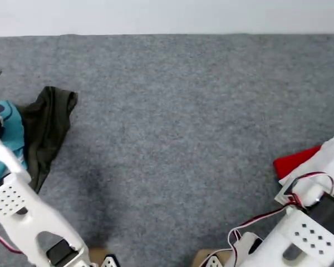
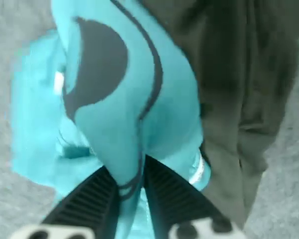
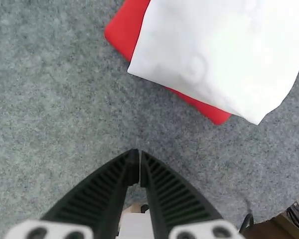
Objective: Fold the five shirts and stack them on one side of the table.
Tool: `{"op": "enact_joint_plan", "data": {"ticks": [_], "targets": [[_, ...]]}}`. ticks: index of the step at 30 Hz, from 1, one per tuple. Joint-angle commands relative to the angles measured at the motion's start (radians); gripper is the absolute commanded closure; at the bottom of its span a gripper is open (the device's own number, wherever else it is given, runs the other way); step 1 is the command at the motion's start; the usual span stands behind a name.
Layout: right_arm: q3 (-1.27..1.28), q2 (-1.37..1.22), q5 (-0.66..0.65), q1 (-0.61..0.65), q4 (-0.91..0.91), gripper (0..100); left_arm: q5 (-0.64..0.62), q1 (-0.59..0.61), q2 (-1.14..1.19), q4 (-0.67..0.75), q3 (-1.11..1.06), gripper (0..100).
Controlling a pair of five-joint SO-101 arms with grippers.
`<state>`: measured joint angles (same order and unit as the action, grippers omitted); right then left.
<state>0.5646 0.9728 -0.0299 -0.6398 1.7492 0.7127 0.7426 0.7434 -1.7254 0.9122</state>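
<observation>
Left wrist view: left gripper [image 2: 128,167] clenched on teal shirt [image 2: 169,124] fold, touching olive shirt [image 2: 239,84] may drag along if lifted; right gripper [image 3: 139,154] clenched, empty

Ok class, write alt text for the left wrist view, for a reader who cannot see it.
The left gripper pinches a fold of a turquoise shirt with dark markings. A dark olive shirt lies against it on the grey table.

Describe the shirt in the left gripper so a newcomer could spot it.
On the grey table, go to the side by the left arm, where two crumpled shirts lie touching. It is the turquoise shirt pinched in the left gripper. Bright turquoise with a dark curved print, unlike the dark olive shirt against it.
</observation>
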Motion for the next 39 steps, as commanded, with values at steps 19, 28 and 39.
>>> {"op": "enact_joint_plan", "data": {"ticks": [19,28,39], "targets": [[-0.005,0.008,0.0,-0.008,0.035,99.0,-0.603,-0.806,-0.365,-0.008,0.239,100],[-0.005,0.001,-0.014,0.004,0.028,99.0,-0.615,-1.039,-0.359,-0.029,0.122,100],[-0.005,-0.001,-0.075,0.358,-0.022,99.0,-0.483,-0.66,-0.358,0.091,-0.51,89]]}}
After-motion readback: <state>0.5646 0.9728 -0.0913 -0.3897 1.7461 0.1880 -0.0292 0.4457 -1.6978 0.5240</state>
